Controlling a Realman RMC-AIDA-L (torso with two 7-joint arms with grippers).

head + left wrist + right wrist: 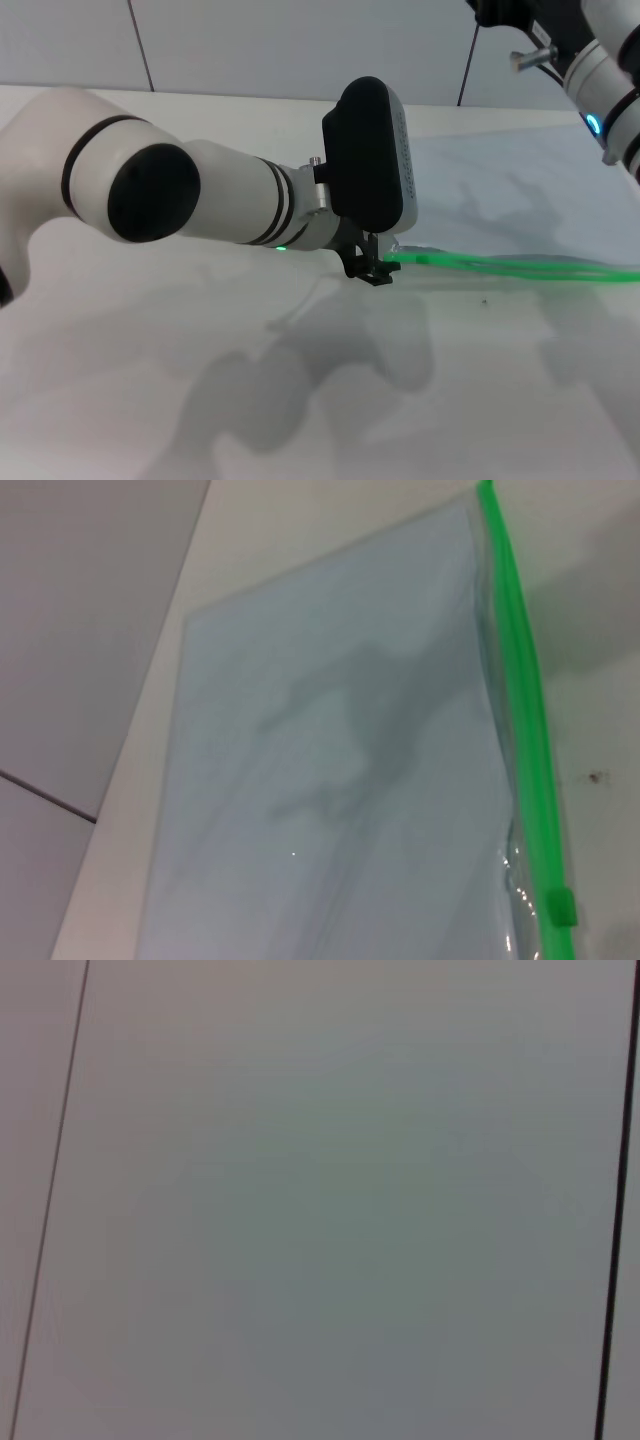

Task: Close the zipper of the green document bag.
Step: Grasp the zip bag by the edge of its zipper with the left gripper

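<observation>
At the near end of the zipper [500,264], the left gripper [376,270] sits low on the table [200,400], its dark fingertips right at the point where the green strip begins. Those tips are open, not clamped on the strip or on the slider, but whether they touch either cannot be told; the wrist housing hides the contact in the head view, and the left wrist view shows no fingers at all.

From the left gripper, the zipper runs straight away toward the robot's right, so its long axis lies across the table, and the bag [520,200] spreads flat beyond the zipper, toward the wall. In the left wrist view the slider [564,905] shows as a small green block on the zipper [522,670], close to the gripper's end, with most of the strip stretching away from it along the edge of the bag [330,780]. By my reading, closing means a pull along that axis, away from the left gripper's present spot.

The left gripper is far the nearer. The right arm [605,95] is raised well above the zipper's far end, its camera facing only a blank wall; its gripper is not visible.

No brand, label or writing can be read anywhere.
</observation>
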